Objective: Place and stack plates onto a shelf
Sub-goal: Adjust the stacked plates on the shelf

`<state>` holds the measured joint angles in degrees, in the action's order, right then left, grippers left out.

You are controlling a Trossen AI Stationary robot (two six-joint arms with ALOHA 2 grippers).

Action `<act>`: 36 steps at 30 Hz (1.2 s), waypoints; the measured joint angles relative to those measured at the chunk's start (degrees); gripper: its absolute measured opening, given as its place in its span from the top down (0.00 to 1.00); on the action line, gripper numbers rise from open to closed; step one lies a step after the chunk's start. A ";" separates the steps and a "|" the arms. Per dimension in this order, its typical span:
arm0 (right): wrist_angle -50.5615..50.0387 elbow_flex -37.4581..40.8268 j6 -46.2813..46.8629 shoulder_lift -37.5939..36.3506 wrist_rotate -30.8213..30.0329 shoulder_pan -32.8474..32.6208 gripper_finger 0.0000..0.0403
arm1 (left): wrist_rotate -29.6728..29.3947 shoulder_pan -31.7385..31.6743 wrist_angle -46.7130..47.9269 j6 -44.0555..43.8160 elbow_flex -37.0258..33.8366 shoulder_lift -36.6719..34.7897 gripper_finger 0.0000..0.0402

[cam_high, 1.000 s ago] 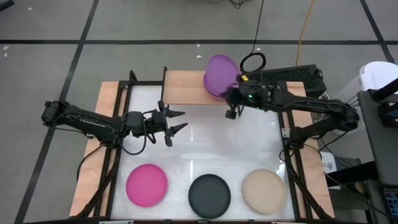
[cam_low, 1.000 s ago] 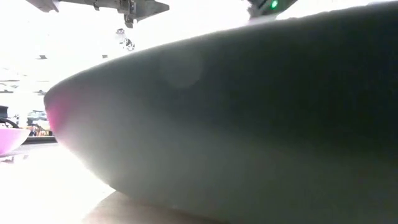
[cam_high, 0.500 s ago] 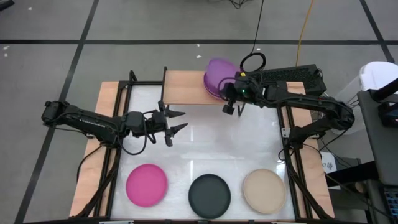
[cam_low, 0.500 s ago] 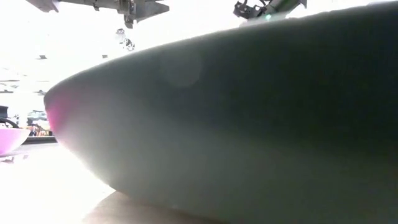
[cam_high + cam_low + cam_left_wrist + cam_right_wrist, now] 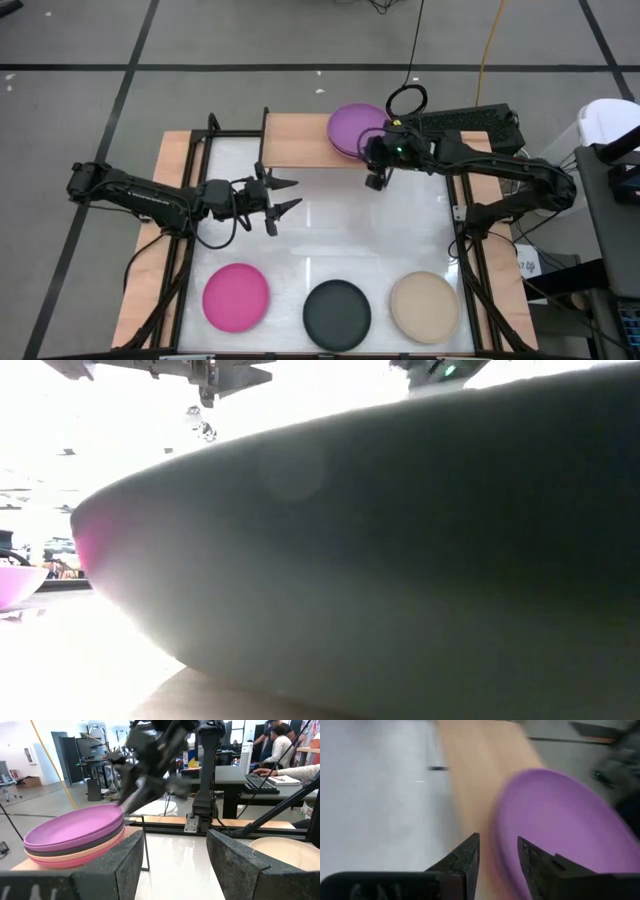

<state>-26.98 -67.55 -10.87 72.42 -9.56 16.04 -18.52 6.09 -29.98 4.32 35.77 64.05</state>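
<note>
1. High view, left side: left gripper (image 5: 285, 194) hangs over the white worktop (image 5: 330, 230), jaws spread wide with nothing between them, pointing toward the middle of the worktop.
2. Near edge of the worktop, left to right: magenta plate (image 5: 236, 297), black plate (image 5: 337, 313), beige plate (image 5: 425, 306), set in a row, apart from one another and well apart from both grippers.
3. Far edge: the shelf (image 5: 298, 140), a light-wood board, carries the plate stack at its right end. Purple plate (image 5: 354, 128) lies on top, level.
4. Right gripper (image 5: 375, 178) sits just beside the near-right rim of the stack, over the shelf's front edge.
5. Left wrist view: the stack (image 5: 75, 840) shows purple on top, a dark plate under it, pink ones below. The right arm (image 5: 150, 760) reaches down to the stack's rim; view is blurred there, so contact cannot be judged.
6. Right wrist view: its own fingers (image 5: 465, 857) stand a narrow gap apart. The purple plate's rim (image 5: 502, 840) runs between the fingers. Bare shelf wood shows alongside.
7. Low view: almost wholly blocked by the black plate's side (image 5: 400, 560); a pink rim (image 5: 15, 582) shows at the far left.
</note>
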 joint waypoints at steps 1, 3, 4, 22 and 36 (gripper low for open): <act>-1.53 0.00 0.30 -1.09 2.00 -1.13 0.71 | -0.01 0.00 0.20 -0.02 0.00 0.01 0.44; -4.21 0.00 0.77 -3.05 5.64 -3.80 0.71 | 0.00 0.00 0.24 -0.04 0.00 0.02 0.44; -5.61 0.00 0.76 -3.96 6.80 -5.37 0.71 | 0.00 0.00 0.24 -0.07 0.00 0.02 0.44; -19.96 6.01 10.30 -7.91 -1.25 -24.11 0.72 | 0.55 0.44 0.17 -1.84 0.00 0.02 0.44; -9.03 6.08 -7.83 -9.06 -8.39 -10.92 0.72 | 0.55 0.44 0.18 -1.60 0.00 0.02 0.44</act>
<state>-36.00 -61.47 -18.69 63.35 -17.96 5.11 -17.98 6.52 -29.80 2.72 35.77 64.07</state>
